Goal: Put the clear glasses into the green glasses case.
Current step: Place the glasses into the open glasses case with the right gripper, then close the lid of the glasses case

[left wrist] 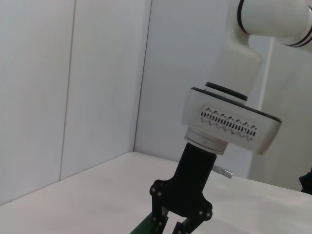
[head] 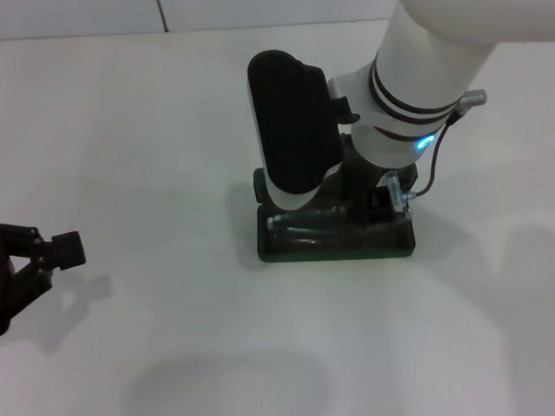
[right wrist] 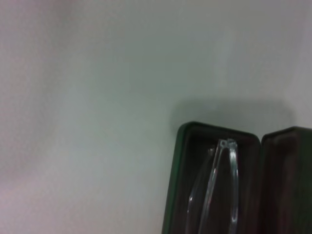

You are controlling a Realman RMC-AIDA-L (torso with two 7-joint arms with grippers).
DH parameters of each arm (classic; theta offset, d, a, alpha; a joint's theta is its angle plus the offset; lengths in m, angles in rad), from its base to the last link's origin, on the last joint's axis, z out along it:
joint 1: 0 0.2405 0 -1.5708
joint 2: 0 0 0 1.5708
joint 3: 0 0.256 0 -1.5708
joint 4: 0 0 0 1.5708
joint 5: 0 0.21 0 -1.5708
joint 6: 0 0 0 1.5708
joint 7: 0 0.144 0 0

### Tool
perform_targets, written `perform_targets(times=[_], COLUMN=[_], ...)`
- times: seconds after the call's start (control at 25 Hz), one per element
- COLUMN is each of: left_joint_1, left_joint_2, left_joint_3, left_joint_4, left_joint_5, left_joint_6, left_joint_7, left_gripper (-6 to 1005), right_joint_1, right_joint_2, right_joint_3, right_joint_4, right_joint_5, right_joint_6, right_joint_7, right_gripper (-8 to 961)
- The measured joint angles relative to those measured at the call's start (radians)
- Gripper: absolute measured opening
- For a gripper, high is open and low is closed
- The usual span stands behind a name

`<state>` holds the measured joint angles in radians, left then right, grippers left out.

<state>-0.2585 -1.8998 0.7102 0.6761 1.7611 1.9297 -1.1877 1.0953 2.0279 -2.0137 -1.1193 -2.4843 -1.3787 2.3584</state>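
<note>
The green glasses case (head: pixel 335 250) lies open in the middle of the table, its lid raised toward the far side. The clear glasses (right wrist: pixel 217 190) lie folded inside its dark lining, seen in the right wrist view within the case rim (right wrist: pixel 176 170). In the head view they are only a faint glint (head: pixel 301 230). My right gripper (left wrist: pixel 174 226) hangs straight down over the case, just above its green edge (left wrist: pixel 145 227). Its tips are cut off in the left wrist view and hidden under the wrist in the head view. My left gripper (head: pixel 36 274) hovers nearly shut and empty at the table's left edge.
The white table (head: pixel 164 130) spreads around the case, with white walls (left wrist: pixel 73 73) behind it. My right arm's white forearm (head: pixel 437 54) and a black housing (head: pixel 288 125) cover the case's far half. A thin cable (head: pixel 437 160) loops beside the wrist.
</note>
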Motion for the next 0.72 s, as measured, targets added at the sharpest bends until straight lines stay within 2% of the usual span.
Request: perform_targets(times=[0.36,0.72], left_joint_1=[0.007,0.002], left_joint_2=[-0.002,-0.006], left_joint_3=[0.000,0.000], left_joint_4=[0.002,-0.003], left_joint_5=[0.000,-0.016], left_joint_6=[0.000,0.005], left_joint_7=[0.000,-0.007], left_gripper=[43,43], right_joint_1=[-0.027,-0.114], right_joint_2=[0.000,0.000], right_joint_3=[-0.010,0.005], right_joint_4=[-0.067,-0.213], right_joint_5=[-0.002,-0.040], right_joint_6=[-0.022,-0.060], right_joint_7=[0.015,0.042], right_gripper=[173,172])
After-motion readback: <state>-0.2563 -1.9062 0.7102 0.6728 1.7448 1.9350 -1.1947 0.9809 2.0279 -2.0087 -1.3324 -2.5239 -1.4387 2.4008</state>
